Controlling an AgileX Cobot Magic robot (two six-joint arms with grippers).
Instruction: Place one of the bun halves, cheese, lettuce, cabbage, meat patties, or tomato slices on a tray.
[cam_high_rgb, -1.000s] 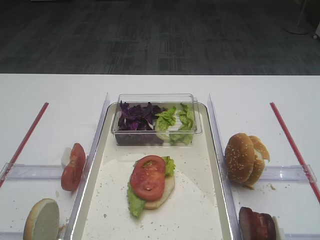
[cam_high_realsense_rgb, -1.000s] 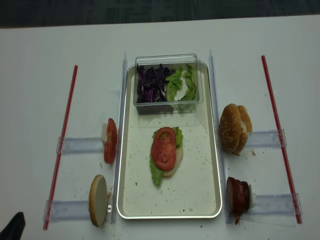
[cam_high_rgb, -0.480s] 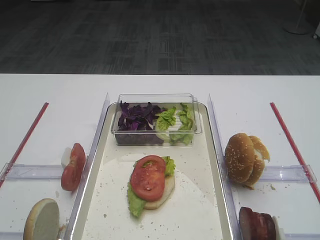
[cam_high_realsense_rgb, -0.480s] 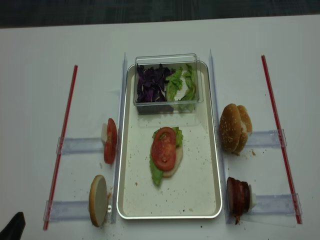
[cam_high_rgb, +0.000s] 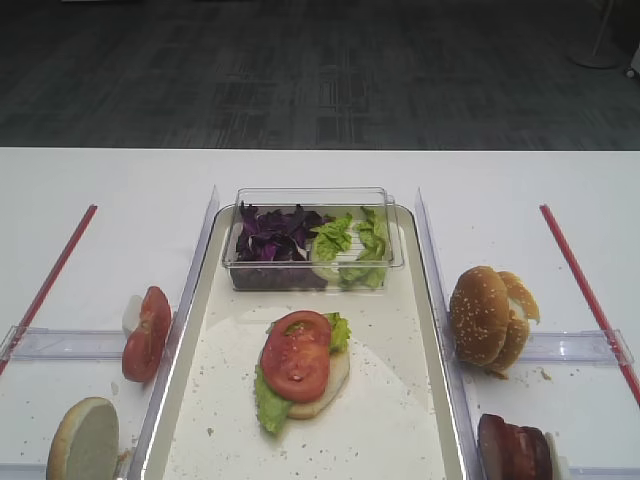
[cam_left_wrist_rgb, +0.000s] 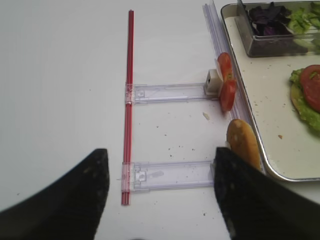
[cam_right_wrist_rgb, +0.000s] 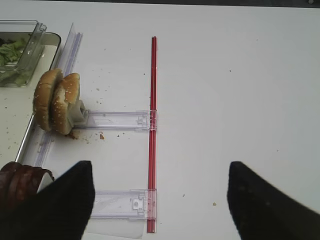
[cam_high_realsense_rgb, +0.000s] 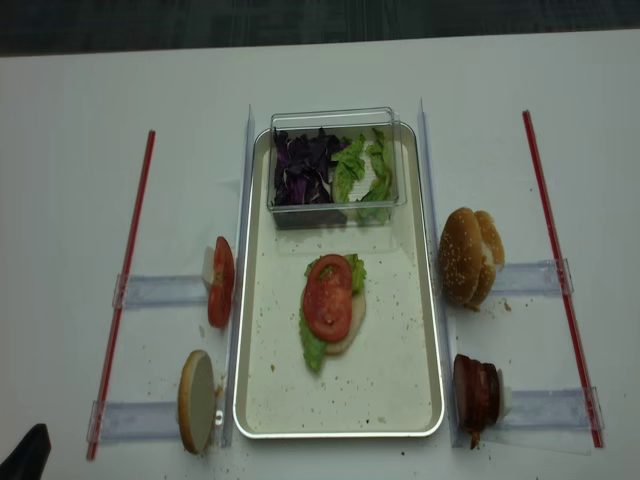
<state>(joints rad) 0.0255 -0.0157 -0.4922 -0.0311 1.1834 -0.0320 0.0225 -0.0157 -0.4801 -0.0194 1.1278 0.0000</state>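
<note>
left claw (cam_left_wrist_rgb: 159, 192) hangs above the table with its two dark fingers spread wide, nothing between them. just ahead of its right finger stands a lone bun half (cam_left_wrist_rgb: 243, 145) on edge, leaning against the tray (cam_left_wrist_rgb: 280, 172) rim. further ahead, the spare tomato slices (cam_left_wrist_rgb: 226, 81) stand upright at the end of a clear plastic holder (cam_left_wrist_rgb: 167, 93). ahead and to the left runs a red strip (cam_left_wrist_rgb: 129, 100).

on the tray, off to the right of that claw, a tomato slice (cam_high_rgb: 296, 355) lies on lettuce (cam_high_rgb: 268, 402) over a pale bun base (cam_high_rgb: 328, 385). beyond them, the clear box (cam_high_rgb: 312, 240) holds purple cabbage (cam_high_rgb: 270, 232) beside more green leaves.

right claw (cam_right_wrist_rgb: 159, 200) also spread wide and released, gripping nothing. ahead to its left, two bun halves (cam_right_wrist_rgb: 56, 101) stand on edge together; right by its left finger sit the dark meat patties (cam_right_wrist_rgb: 20, 181). another red strip (cam_right_wrist_rgb: 152, 125) runs straight ahead between the fingers.
</note>
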